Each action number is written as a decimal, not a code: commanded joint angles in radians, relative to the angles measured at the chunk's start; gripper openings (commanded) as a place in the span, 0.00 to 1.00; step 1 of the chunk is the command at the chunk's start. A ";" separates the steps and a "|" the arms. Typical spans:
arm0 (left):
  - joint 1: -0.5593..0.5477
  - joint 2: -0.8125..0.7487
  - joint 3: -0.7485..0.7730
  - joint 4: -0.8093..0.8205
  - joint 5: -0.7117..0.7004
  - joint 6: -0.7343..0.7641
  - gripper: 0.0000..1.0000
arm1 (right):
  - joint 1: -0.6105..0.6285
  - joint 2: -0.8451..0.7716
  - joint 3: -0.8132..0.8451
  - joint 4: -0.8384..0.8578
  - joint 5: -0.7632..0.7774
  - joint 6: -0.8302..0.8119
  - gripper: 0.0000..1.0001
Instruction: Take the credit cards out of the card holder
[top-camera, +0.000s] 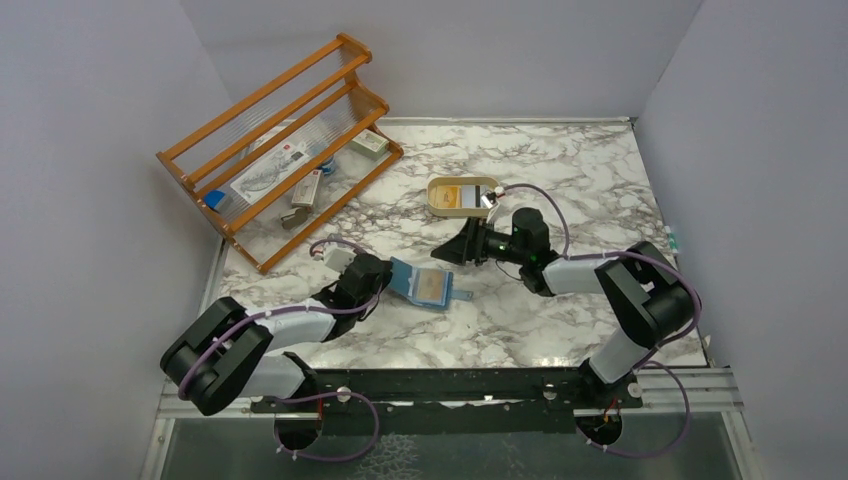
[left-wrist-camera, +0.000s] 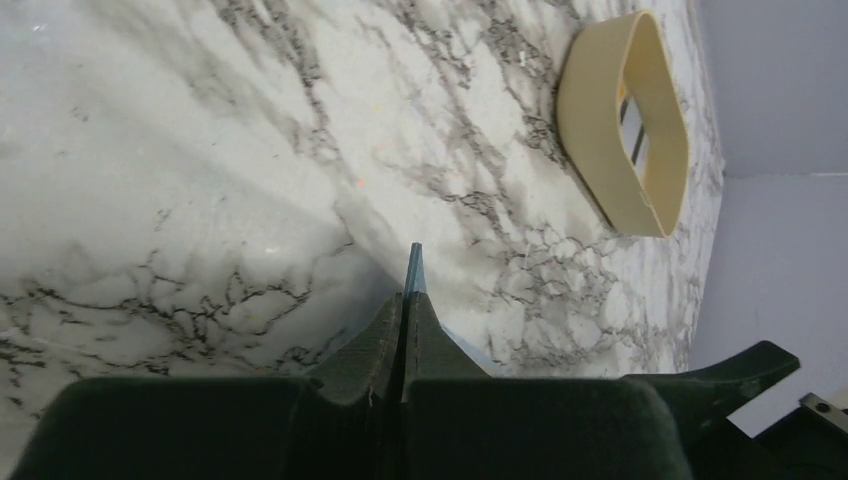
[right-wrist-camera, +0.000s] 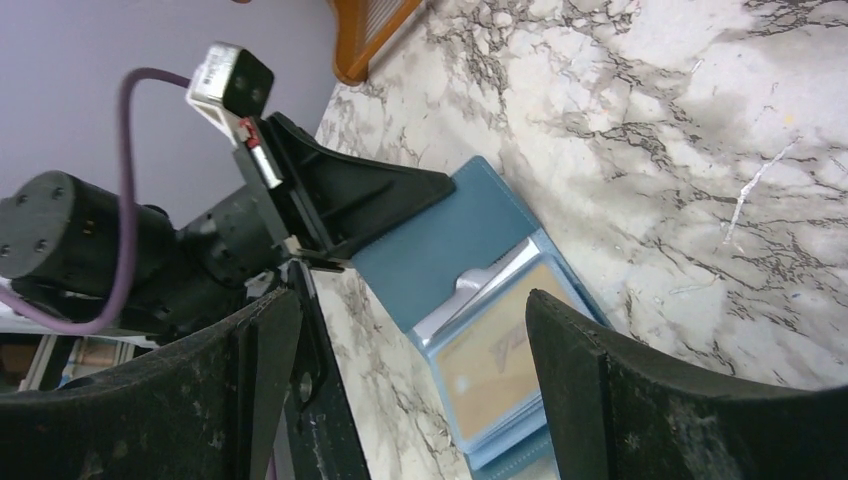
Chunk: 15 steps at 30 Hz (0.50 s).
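Observation:
The teal card holder lies open on the marble table, and a yellow credit card shows in its clear inner slots. My left gripper is shut on the holder's left flap, whose thin teal edge sticks out between the jaws. My right gripper is open and empty, just behind and to the right of the holder. In the right wrist view the holder and the yellow card lie between the open fingers. A yellow card and a dark-striped card lie in the cream tray.
The cream tray also shows in the left wrist view, beyond the left jaws. An orange wooden rack with printed packets and small items stands at the back left. Grey walls close in the table on three sides.

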<state>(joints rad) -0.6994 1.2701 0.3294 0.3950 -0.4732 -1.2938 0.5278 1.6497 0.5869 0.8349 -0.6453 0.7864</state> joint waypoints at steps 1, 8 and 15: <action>0.004 0.053 -0.029 0.047 -0.027 -0.137 0.00 | 0.014 0.008 0.029 -0.026 -0.017 0.017 0.88; 0.002 0.081 -0.055 0.047 -0.055 -0.153 0.00 | 0.073 0.001 0.024 -0.153 0.042 0.026 0.88; 0.001 0.070 -0.090 0.045 -0.077 -0.154 0.00 | 0.077 -0.007 -0.025 -0.216 0.096 0.027 0.88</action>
<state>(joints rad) -0.6998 1.3434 0.2707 0.4511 -0.4892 -1.4250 0.6060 1.6497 0.5888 0.6937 -0.6086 0.8143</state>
